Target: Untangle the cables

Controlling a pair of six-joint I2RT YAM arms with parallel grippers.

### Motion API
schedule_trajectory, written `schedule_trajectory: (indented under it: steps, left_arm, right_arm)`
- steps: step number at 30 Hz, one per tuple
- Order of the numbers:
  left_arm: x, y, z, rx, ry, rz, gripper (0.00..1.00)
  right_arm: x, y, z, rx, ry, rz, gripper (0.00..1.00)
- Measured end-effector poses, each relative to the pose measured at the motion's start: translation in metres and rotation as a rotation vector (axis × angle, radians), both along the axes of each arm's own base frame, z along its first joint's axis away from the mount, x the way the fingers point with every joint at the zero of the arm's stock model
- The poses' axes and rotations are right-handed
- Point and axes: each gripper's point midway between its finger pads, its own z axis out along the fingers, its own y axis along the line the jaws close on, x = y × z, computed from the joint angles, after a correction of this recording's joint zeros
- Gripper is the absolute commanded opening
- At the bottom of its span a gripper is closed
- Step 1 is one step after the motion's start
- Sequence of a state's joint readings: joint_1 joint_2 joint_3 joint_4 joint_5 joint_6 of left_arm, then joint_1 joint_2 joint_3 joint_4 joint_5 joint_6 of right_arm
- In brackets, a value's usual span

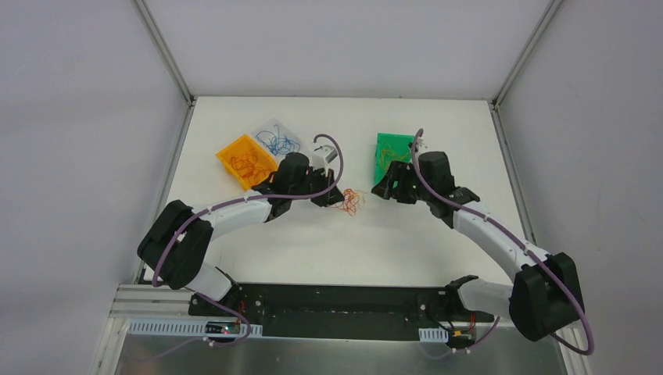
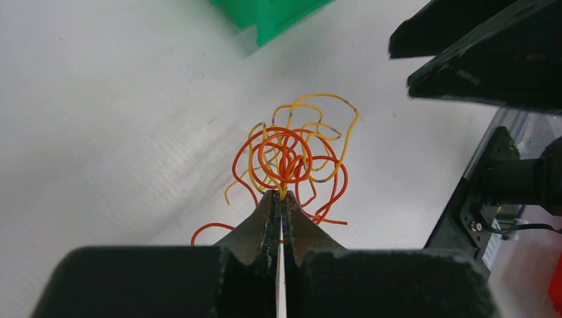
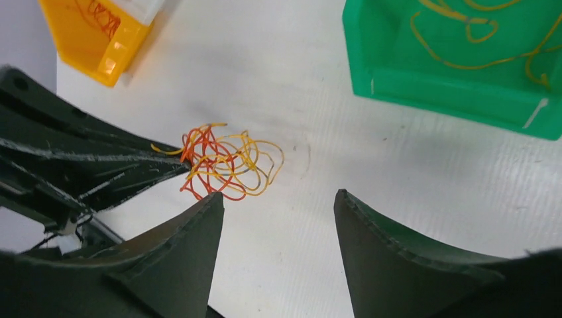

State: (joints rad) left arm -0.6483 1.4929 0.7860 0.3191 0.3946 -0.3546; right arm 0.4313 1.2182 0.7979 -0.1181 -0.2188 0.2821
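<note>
Cables [image 2: 291, 156]: a small knot of orange-red & yellow loops, held up above the white surface [image 1: 352, 250], approx. mid-way across it. Left fingers [image 2: 262, 228] are pinched tight together, w/ the near edge of the knot caught at their tips. In the left wrist view a yellow loop runs right into the seam between them. The rest of the knot fans out ahead of the tips, and one orange-red tail curls off in the air beside the fingers.

Right fingers [image 3: 384, 252] are spread wide w/ nothing between them. They hang over bare surface just beside the knot, on the opp. side from the left fingers, and touch no loop. The top view puts the knot in the gap between the two sets of fingers.

Left of the knot sits an orange bin [image 1: 232, 147] w/ orange-red strands [image 1: 249, 164] inside. Right up against its far side is a clear bin [image 1: 266, 126] holding blue strands [image 1: 277, 143]. On the right, a green bin [image 3: 450, 89] w/ yellow strands [image 3: 464, 33] lying loose on its floor. In the top view that bin is partly hidden by the right arm's wrist, but the right wrist view looks straight into it. All three bins are apart from the knot.
</note>
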Motion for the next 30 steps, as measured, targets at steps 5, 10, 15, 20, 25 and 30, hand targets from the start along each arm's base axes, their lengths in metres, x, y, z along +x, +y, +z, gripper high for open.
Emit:
schedule_trajectory:
  steps: [5,10,15,20,25,30]
  left_arm:
    - [-0.008,-0.011,0.011,-0.070,-0.018,-0.072,0.00]
    - [-0.019,-0.012,0.017,-0.108,-0.030,-0.117,0.00]
    - [-0.026,-0.015,0.028,-0.151,-0.049,-0.153,0.00]
    - [-0.030,-0.019,0.038,-0.193,-0.068,-0.185,0.00]
    - [-0.033,-0.022,0.044,-0.224,-0.072,-0.204,0.00]
    - [-0.034,-0.023,0.046,-0.230,-0.076,-0.213,0.00]
  right_arm:
    - [-0.023,0.012,-0.011,0.086,-0.022,0.086,0.61]
    - [-0.033,0.022,-0.016,0.165,-0.051,0.136,0.51]
    - [-0.037,0.028,-0.008,0.230,-0.111,0.170,0.50]
    - [-0.039,0.032,0.003,0.273,-0.158,0.196,0.38]
    - [-0.040,0.036,0.009,0.293,-0.177,0.214,0.14]
    - [-0.039,0.036,0.015,0.301,-0.191,0.207,0.00]
